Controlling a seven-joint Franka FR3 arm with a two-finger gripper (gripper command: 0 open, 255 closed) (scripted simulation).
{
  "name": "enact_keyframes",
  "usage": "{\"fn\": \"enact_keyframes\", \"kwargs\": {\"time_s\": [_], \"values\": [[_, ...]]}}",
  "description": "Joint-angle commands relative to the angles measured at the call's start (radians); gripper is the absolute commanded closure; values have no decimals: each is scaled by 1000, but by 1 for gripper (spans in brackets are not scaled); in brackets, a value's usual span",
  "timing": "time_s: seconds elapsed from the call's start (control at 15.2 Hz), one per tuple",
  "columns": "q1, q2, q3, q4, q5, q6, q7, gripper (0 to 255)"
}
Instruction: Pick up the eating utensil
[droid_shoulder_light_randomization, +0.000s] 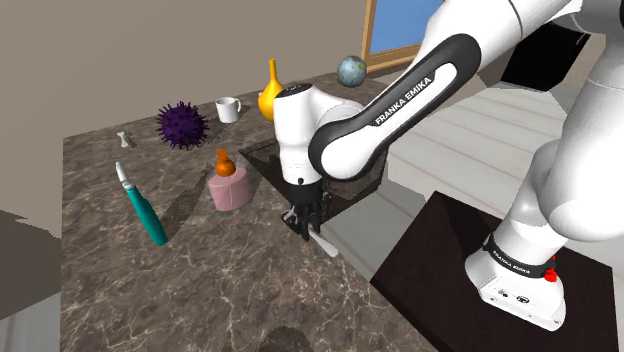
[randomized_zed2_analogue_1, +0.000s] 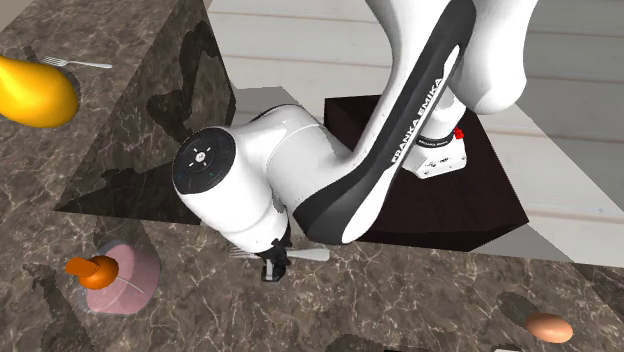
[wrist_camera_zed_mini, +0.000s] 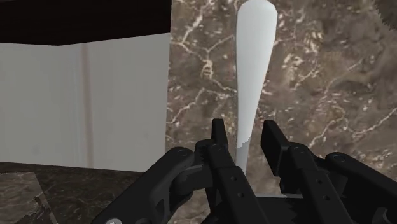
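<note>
The eating utensil (wrist_camera_zed_mini: 254, 57) is a plain white, long-handled piece lying flat on the brown marble counter (droid_shoulder_light_randomization: 150, 290), close to the counter's edge by the stand. In the second exterior view its tines (randomized_zed2_analogue_1: 240, 253) show on one side of the hand and its handle (randomized_zed2_analogue_1: 312, 254) on the other. My black gripper (wrist_camera_zed_mini: 247, 130) is lowered straight over it, with a finger on each side of the narrow part of the handle. A small gap shows between each finger and the handle, so the gripper is open. In the shoulder view the gripper (droid_shoulder_light_randomization: 303, 222) stands just above the utensil (droid_shoulder_light_randomization: 323, 243).
A pink bottle with an orange top (droid_shoulder_light_randomization: 228, 185) and a teal pen-like tool (droid_shoulder_light_randomization: 140, 205) lie toward the shoulder view's left. A purple spiky ball (droid_shoulder_light_randomization: 182, 125), white mug (droid_shoulder_light_randomization: 229, 109) and yellow vase (droid_shoulder_light_randomization: 270, 95) stand farther back. A dark recess (droid_shoulder_light_randomization: 262, 160) opens behind the hand. A brown egg (randomized_zed2_analogue_1: 548, 327) lies on the counter.
</note>
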Motion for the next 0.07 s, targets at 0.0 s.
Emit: {"fn": "enact_keyframes", "kwargs": {"time_s": [0.0], "values": [[-1, -5, 0, 4, 2, -8, -1, 255]]}}
